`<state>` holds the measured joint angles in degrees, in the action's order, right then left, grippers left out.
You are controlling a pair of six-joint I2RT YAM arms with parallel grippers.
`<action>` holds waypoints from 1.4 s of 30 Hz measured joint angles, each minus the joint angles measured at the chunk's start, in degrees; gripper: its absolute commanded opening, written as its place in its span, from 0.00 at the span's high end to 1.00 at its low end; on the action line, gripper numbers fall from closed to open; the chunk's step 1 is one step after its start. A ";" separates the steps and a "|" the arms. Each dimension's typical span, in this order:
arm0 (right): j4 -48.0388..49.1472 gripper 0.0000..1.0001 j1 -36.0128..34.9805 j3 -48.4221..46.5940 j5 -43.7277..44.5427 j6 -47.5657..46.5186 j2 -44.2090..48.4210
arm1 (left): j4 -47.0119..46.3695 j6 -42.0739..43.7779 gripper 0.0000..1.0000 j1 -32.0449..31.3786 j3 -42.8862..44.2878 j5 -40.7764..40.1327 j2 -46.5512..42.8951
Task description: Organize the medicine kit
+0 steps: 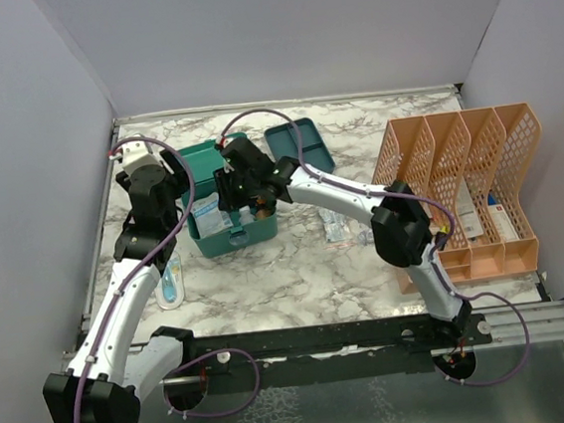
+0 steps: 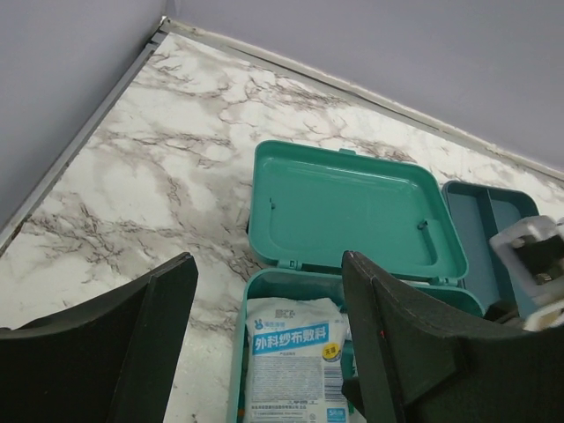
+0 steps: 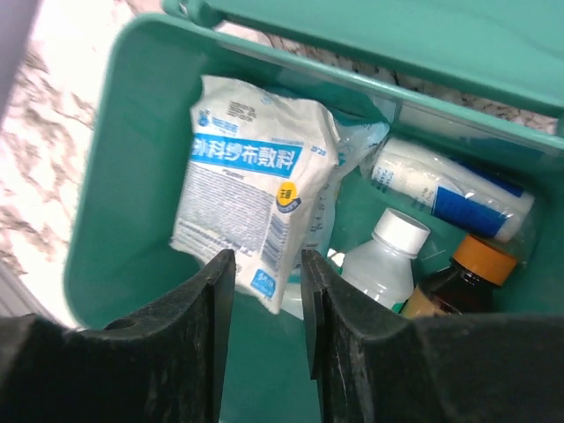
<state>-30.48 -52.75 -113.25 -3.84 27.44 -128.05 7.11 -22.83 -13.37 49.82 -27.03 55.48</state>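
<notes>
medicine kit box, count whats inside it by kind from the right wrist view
flat white-and-blue packet: 1
bottles: 2 (white-capped bottle, dark orange-capped bottle)
wrapped white roll with a blue label: 1
clear bluish packet, partly under the white-and-blue one: 1
total: at least 5 showing in the medicine kit

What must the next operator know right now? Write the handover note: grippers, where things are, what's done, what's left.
Left gripper: open, empty, hovering left of the medicine kit.
Right gripper: open, nothing between its fingers, over the kit's inside.
Kit: lid folded back; insert tray out on the table, behind the kit.
Done: gauze packet, clear bluish packet, white bottle, brown bottle and white-and-blue roll are in the kit.
Left, probably: clear packets and a small item lie loose on the table; tray to go in, lid to close.
</notes>
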 measured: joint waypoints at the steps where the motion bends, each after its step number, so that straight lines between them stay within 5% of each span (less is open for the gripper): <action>1: 0.87 0.63 0.13 0.61 0.02 0.28 1.05 | 0.00 0.00 0.30 0.07 0.00 0.76 0.04; 7: 7.21 0.63 1.20 10.84 3.26 2.51 12.07 | -1.20 0.66 0.30 0.13 -0.94 6.91 0.92; 18: 9.29 0.63 4.90 29.66 22.51 4.37 30.60 | -9.11 4.42 0.30 0.13 -4.26 21.57 1.99; 42: -1.51 0.66 14.69 45.07 25.07 6.75 28.87 | -16.87 6.12 0.28 0.13 -9.09 26.97 -5.18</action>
<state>-31.99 -38.06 -68.18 21.23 34.20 -99.18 -9.76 -16.71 -13.23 40.73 -0.05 50.30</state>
